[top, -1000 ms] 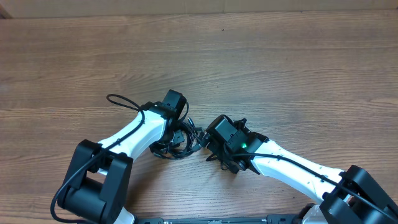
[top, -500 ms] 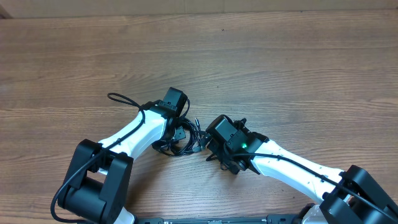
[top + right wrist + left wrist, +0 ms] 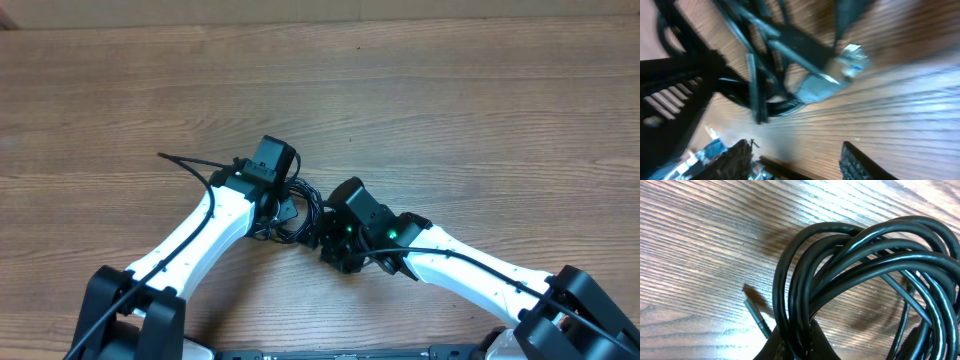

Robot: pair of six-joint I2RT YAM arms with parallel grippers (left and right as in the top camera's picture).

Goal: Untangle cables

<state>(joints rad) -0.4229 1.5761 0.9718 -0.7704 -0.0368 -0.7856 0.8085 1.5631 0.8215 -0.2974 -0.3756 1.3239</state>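
Note:
The cables are a small black coil held just above the wooden table, between my two grippers. In the left wrist view the cables fill the frame as several glossy loops, and one plug end lies on the wood. My left gripper is shut on the bundle, with the strands pinched between its jaws. My right gripper is open and empty, just right of the coil. In the right wrist view the cables and a light-coloured plug lie beyond its fingertips.
A thicker black arm wire sticks out left of the left wrist. The wooden table stretches to the back and both sides. The two white arms converge at the front middle.
The left arm has swung, its base end moving left and down, while its gripper keeps hold of the coil. The right gripper has moved left, closer to the coil.

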